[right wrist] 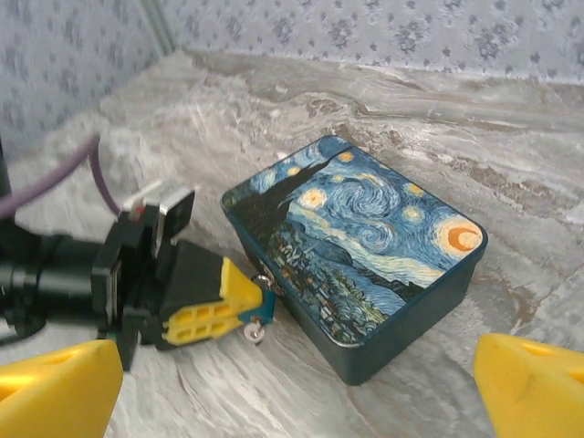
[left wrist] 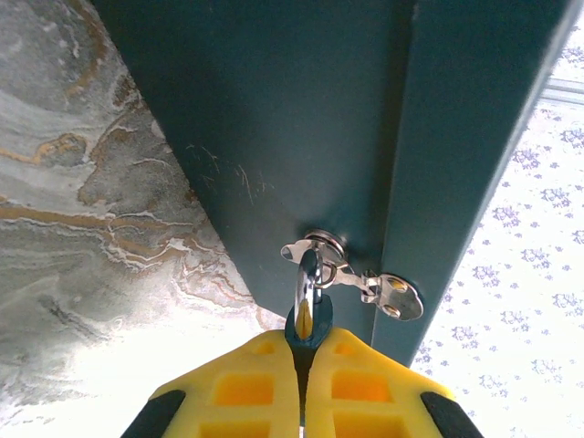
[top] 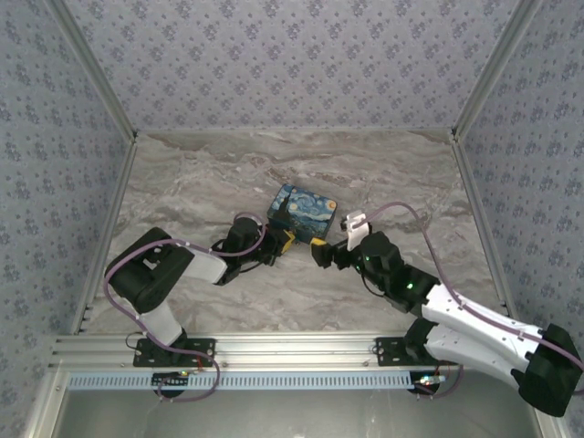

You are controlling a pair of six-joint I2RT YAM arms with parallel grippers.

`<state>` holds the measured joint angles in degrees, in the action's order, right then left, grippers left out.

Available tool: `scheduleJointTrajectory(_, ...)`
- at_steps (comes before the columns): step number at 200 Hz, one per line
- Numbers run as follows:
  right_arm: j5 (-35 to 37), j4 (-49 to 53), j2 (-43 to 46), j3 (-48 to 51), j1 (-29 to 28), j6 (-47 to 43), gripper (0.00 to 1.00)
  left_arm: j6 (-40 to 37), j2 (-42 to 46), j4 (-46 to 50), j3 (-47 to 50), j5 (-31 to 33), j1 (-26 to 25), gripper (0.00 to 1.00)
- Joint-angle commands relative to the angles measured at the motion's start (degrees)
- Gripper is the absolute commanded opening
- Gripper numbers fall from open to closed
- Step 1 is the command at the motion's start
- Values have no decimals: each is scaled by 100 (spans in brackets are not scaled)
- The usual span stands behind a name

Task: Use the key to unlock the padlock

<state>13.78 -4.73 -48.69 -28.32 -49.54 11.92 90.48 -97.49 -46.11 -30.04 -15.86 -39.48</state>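
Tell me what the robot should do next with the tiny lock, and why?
Probably ease the open right fingers toward the padlock. The left fingers pinch its blue body, its shackle looped through the box's clasp, so it's held steady. A small silvery piece hangs by it, too small to identify.

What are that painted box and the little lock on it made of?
The box looks like thin metal, perhaps tin: glossy printed lid, dark teal sides with fine scratches. The padlock has a mirror-bright silvery shackle, likely steel; its blue body could be painted metal or plastic.
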Motion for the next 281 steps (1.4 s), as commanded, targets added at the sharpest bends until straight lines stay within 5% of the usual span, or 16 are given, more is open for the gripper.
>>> scheduleJointTrajectory(1,589,446,-123,-306,-313,-1578,100,-108,162,84,-151,-49,36,0)
scheduleJointTrajectory(105,2439,-752,-1760,-417,-1662,-5657,100,48,151,146,-168,-135,64,0)
scheduleJointTrajectory(185,1571,-1732,-2531,-231,-1222,-5885,96,141,160,207,-200,-190,72,0)
scheduleJointTrajectory(208,1206,-1907,-2621,-267,-990,-5707,87,173,173,216,-200,-179,73,0)
scheduleJointTrajectory(281,1197,-2621,-3493,-235,-871,-5705,82,173,161,269,-296,-216,72,0)
